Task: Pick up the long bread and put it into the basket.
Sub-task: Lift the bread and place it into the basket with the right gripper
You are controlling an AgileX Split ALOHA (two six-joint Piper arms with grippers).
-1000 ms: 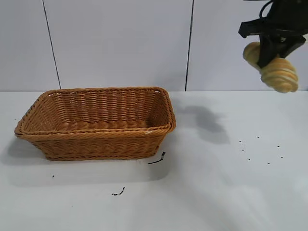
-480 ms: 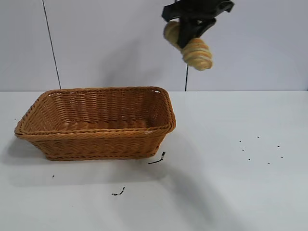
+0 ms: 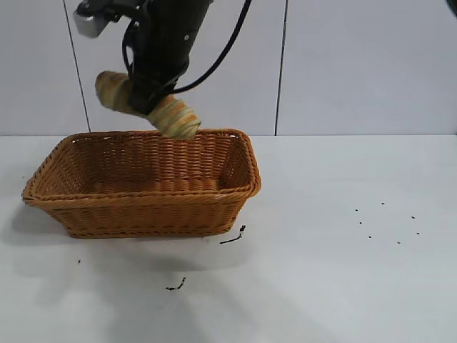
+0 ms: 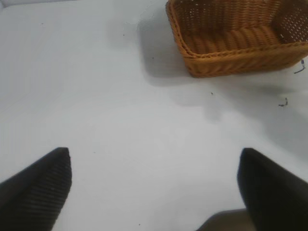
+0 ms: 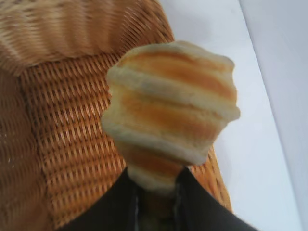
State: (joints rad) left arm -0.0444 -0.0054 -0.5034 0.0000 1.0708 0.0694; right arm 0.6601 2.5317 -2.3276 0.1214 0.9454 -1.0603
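Observation:
My right gripper is shut on the long bread, a tan loaf with orange-brown stripes, and holds it tilted in the air above the far rim of the basket. In the right wrist view the long bread fills the middle, pinched between the black fingers, with the basket's woven floor and wall below it. The basket is empty. My left gripper is open and empty above bare table, away from the basket.
The white table has small dark specks at right and two dark scraps near the basket's front right corner. A grey panelled wall stands behind.
My right arm has swung left with the bread, from the far right, past the basket's right end, to above the basket's far rim, and has come lower.

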